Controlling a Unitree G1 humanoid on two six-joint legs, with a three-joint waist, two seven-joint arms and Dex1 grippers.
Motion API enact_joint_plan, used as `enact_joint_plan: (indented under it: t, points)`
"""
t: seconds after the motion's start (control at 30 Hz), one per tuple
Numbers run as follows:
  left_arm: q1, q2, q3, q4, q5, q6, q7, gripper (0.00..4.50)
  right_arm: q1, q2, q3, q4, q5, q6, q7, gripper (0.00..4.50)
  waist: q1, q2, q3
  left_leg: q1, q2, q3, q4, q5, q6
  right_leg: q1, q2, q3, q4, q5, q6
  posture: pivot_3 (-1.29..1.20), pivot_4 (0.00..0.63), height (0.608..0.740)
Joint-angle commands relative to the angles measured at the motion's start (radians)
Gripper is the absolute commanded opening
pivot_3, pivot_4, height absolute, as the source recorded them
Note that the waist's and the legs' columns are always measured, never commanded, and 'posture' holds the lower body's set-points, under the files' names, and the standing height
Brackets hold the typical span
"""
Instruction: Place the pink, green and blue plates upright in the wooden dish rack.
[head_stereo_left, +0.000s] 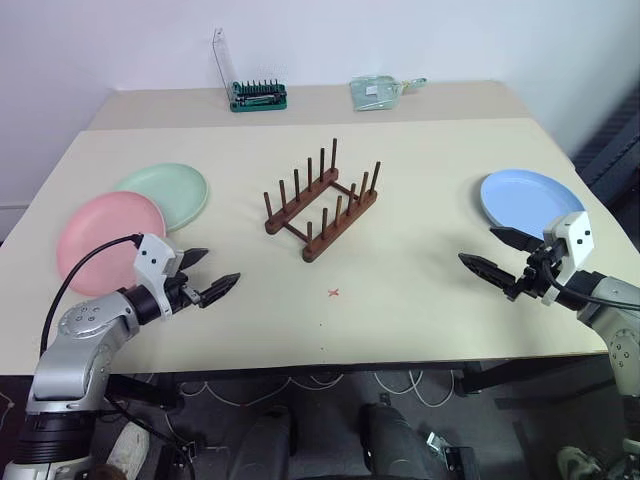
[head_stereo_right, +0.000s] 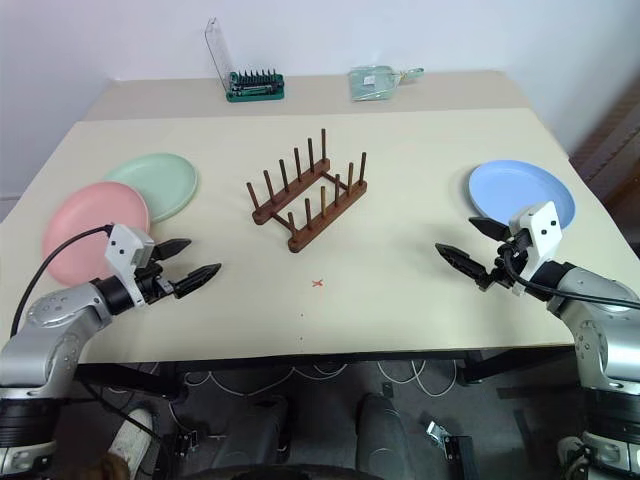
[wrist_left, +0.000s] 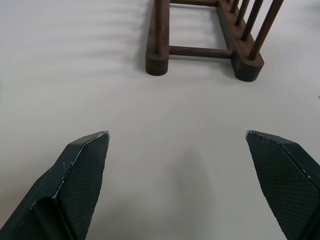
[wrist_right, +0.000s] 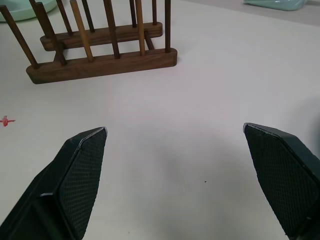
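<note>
The wooden dish rack (head_stereo_left: 322, 202) stands empty in the middle of the table, its pegs upright. At the left, the pink plate (head_stereo_left: 105, 238) lies flat and overlaps the green plate (head_stereo_left: 170, 190) behind it. The blue plate (head_stereo_left: 528, 200) lies flat at the right. My left gripper (head_stereo_left: 205, 272) hovers open just right of the pink plate, pointing toward the rack (wrist_left: 200, 47). My right gripper (head_stereo_left: 492, 252) hovers open in front of the blue plate, also facing the rack (wrist_right: 100, 55). Neither holds anything.
A green toothed tool holder with a clear back (head_stereo_left: 255, 92) and a pale green dustpan-like item (head_stereo_left: 380, 90) sit on the far table section. A small red cross mark (head_stereo_left: 333, 293) lies on the tabletop in front of the rack.
</note>
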Motion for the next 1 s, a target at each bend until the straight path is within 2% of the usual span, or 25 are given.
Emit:
enact_joint_plan:
  t: [0.03,0.3,0.5,0.6,0.7,0.83,1.0]
  points:
    - [0.004,0.000,-0.004,-0.052,-0.006,0.002,0.005,4.50,-0.023,-0.003,0.004,-0.016,-0.004,-0.021,-0.001,4.45,0.000,0.000,0.000,0.000,0.000,0.000,0.000,0.000,0.000,0.000,0.000,0.000,0.000,0.000,0.000,0.00,0.150,0.740]
    - [-0.004,-0.034,-0.090,-0.094,0.016,0.013,0.025,4.50,-0.054,0.016,0.050,-0.025,-0.015,-0.021,-0.009,4.45,0.001,0.000,0.000,0.000,0.000,0.000,0.000,0.000,0.000,0.000,0.000,0.000,0.000,0.000,0.000,0.00,0.150,0.740]
    - [-0.045,-0.108,-0.267,-0.113,0.096,0.013,0.064,4.50,-0.038,0.049,0.076,-0.084,-0.008,-0.011,-0.032,4.45,0.002,0.000,0.000,0.000,-0.001,0.000,0.001,0.000,0.000,0.000,0.000,0.000,0.000,0.000,0.000,0.00,0.150,0.740]
    - [-0.093,-0.177,-0.349,-0.044,0.197,-0.029,0.146,4.50,-0.027,0.063,0.081,-0.116,-0.002,-0.004,-0.048,4.45,0.003,0.000,0.000,0.000,-0.001,0.000,0.001,0.000,0.000,0.000,0.000,0.000,0.000,0.000,0.000,0.00,0.150,0.740]
    - [-0.129,-0.238,-0.363,0.041,0.277,-0.077,0.239,4.50,-0.014,0.077,0.087,-0.144,-0.001,0.005,-0.067,4.45,0.003,0.000,0.000,0.000,-0.001,0.000,0.001,0.000,0.000,0.000,0.000,0.000,0.000,0.000,0.001,0.00,0.150,0.740]
    - [-0.194,-0.314,-0.377,0.154,0.292,-0.095,0.267,4.50,0.031,0.071,0.051,-0.217,0.024,0.034,-0.093,4.45,0.004,0.001,0.000,0.000,-0.001,0.000,0.001,0.000,0.000,0.000,0.000,0.000,0.000,0.000,0.001,0.00,0.150,0.740]
    - [-0.285,-0.363,-0.390,0.321,0.300,-0.169,0.225,4.50,0.086,0.079,0.043,-0.275,0.030,0.049,-0.125,4.45,0.012,0.001,-0.001,0.000,-0.001,-0.001,0.002,0.000,0.000,0.002,-0.001,0.000,0.000,-0.001,0.002,0.00,0.150,0.740]
